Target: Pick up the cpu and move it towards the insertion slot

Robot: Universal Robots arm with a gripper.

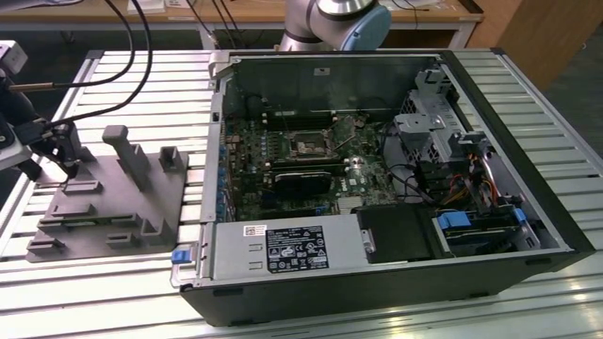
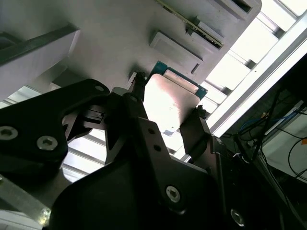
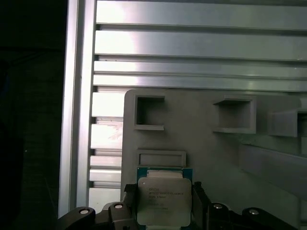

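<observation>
Slatted aluminium counter (image 1: 113,78) carries everything. On its near part, at the exterior view's left, a grey tray (image 1: 99,229) with upright posts (image 1: 121,145) is set. The gripper (image 1: 68,168) is seen low over the tray's left edge.

In both wrist views the cpu (image 3: 163,201) (image 2: 170,103) is seen between the two dark fingers (image 3: 128,208), with one finger against each of two opposite edges. The gripper is judged to be clamped on the cpu with its fingers wide apart. The cpu is held clear above the tray, just in front of a shallow rectangular recess (image 3: 161,158).

Farther off, toward the exterior view's right, a case (image 1: 377,296) is laid on its side with its interior exposed. The slot (image 1: 309,145) is seen inside it on the green board (image 1: 247,176), well apart from the gripper and beyond the case's left wall (image 1: 215,141). At the far edge the arm (image 1: 339,18) is mounted.

For the step in hand, pressure is best shared evenly between the two edges, so that the thin chip is neither tilted nor pinched at a corner. The cpu should be held level and raised straight, so that the posts are cleared. The case wall calls for ample height on any path toward the slot, and the chip's orientation should be left unturned.
</observation>
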